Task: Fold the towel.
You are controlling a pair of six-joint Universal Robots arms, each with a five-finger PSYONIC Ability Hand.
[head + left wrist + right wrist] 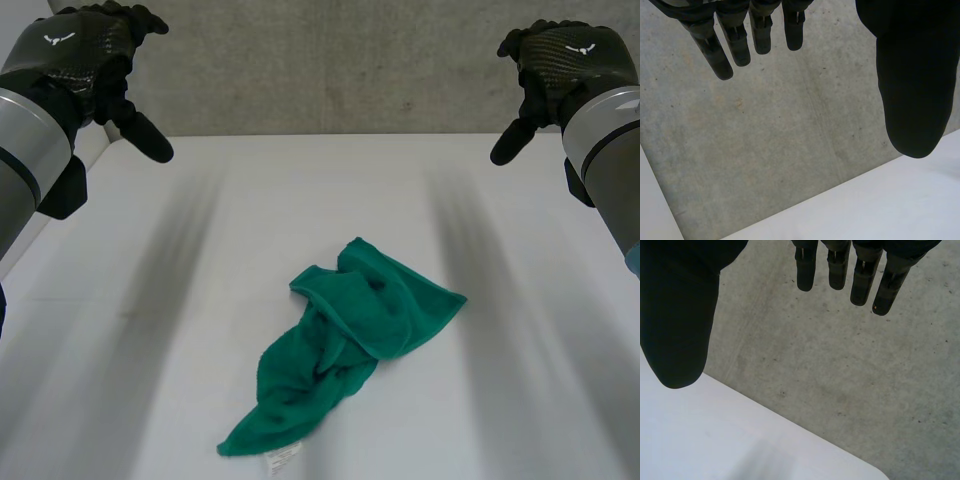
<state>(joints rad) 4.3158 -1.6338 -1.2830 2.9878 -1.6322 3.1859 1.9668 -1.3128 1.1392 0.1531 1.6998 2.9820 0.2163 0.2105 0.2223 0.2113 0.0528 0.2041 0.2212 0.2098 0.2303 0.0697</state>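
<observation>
the crumpled green terry towel (350, 345) lies bunched mid-table on the white table (520, 400), well apart from both hands. left hand (85, 60) and right hand (565, 65) hover, fingers straight, holding nothing. soft, light, limp: likely best pinched at a free corner or edge.

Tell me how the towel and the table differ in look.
The towel is dark green; the table is white. The towel lies crumpled in folds; the table is flat and smooth. The towel covers just a small patch near the middle of the table's broad top. Shared: neither the left hand nor the right hand touches them; both hover open.
</observation>
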